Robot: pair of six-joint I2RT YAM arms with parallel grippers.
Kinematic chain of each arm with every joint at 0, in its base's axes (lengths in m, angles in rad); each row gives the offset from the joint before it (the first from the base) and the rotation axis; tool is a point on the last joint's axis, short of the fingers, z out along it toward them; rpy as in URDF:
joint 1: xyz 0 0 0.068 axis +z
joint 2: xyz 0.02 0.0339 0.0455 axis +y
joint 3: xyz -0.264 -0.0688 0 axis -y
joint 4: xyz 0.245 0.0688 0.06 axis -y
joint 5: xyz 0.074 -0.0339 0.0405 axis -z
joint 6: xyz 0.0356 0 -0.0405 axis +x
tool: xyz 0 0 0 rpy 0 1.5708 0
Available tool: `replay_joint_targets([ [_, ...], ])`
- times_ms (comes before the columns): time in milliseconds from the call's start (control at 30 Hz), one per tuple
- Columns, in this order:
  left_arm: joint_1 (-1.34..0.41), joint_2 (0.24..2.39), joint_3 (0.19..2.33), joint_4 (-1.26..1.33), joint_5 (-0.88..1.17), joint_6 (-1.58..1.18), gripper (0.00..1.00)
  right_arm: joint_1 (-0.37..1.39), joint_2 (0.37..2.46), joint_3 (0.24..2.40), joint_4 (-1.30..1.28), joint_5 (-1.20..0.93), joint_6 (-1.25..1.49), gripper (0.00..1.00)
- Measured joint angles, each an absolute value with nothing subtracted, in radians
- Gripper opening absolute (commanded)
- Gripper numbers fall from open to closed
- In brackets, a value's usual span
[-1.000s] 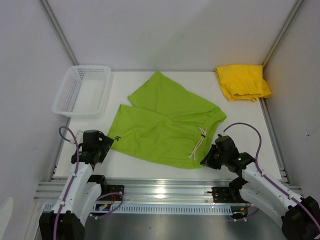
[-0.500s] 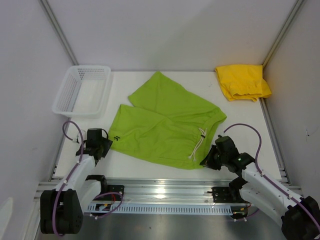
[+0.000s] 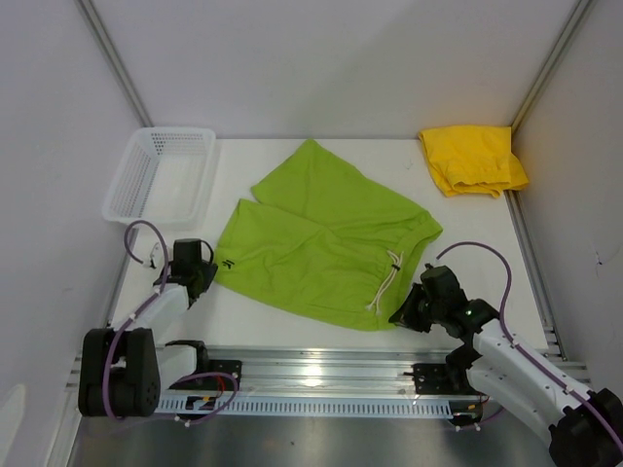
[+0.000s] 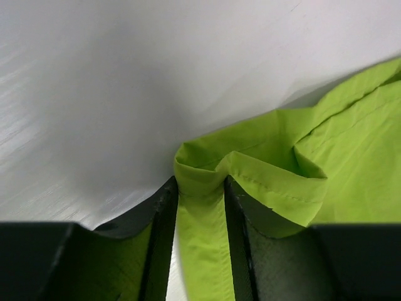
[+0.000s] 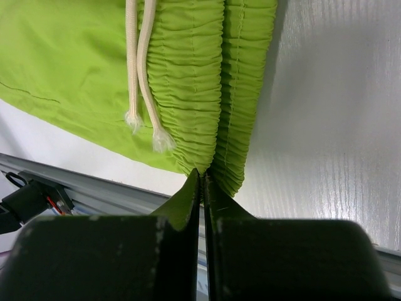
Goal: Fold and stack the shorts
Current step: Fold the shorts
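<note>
The lime green shorts (image 3: 321, 243) lie spread flat in the middle of the table, waistband with a white drawstring (image 3: 389, 282) to the right. My left gripper (image 3: 201, 279) is at the near left leg corner. In the left wrist view its jaws (image 4: 200, 183) stand partly open on either side of a raised fold of the green hem (image 4: 250, 172), with a sliver of table still showing beside the cloth. My right gripper (image 3: 404, 313) is shut on the near end of the gathered waistband (image 5: 200, 94), at the fingertips (image 5: 202, 175). The yellow shorts (image 3: 472, 161) lie folded at the far right corner.
A white mesh basket (image 3: 146, 219) stands at the far left, just beyond the left arm. The metal rail (image 3: 311, 365) runs along the near table edge behind both grippers. White walls close in the table on the left, back and right.
My left arm has slid forward up to the green leg corner, and its jaws have narrowed around the hem fold. The right gripper has stayed shut on the waistband.
</note>
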State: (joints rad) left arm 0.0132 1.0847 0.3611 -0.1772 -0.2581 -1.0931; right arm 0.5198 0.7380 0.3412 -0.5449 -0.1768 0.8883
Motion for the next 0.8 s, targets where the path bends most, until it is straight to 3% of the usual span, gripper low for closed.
replay_joint_targets([
  [67,0.013,1.138,0.383,-0.153,-0.257,-1.097,0.28,0.520,0.731,0.341,-0.552,-0.181,0.890,0.00],
  [100,0.013,1.159,0.395,-0.145,-0.255,-1.100,0.19,0.520,0.727,0.341,-0.555,-0.183,0.890,0.00],
  [200,0.013,1.214,0.418,-0.128,-0.249,-1.104,0.04,0.521,0.715,0.341,-0.564,-0.186,0.891,0.00],
  [367,0.013,1.237,0.451,-0.162,-0.243,-1.106,0.02,0.522,0.698,0.341,-0.576,-0.187,0.891,0.00],
  [567,0.013,1.225,0.542,-0.376,-0.259,-1.076,0.00,0.525,0.671,0.341,-0.624,-0.216,0.890,0.00],
  [800,0.016,1.058,0.626,-0.528,-0.267,-1.035,0.00,0.559,0.559,0.341,-0.685,-0.287,0.870,0.00],
])
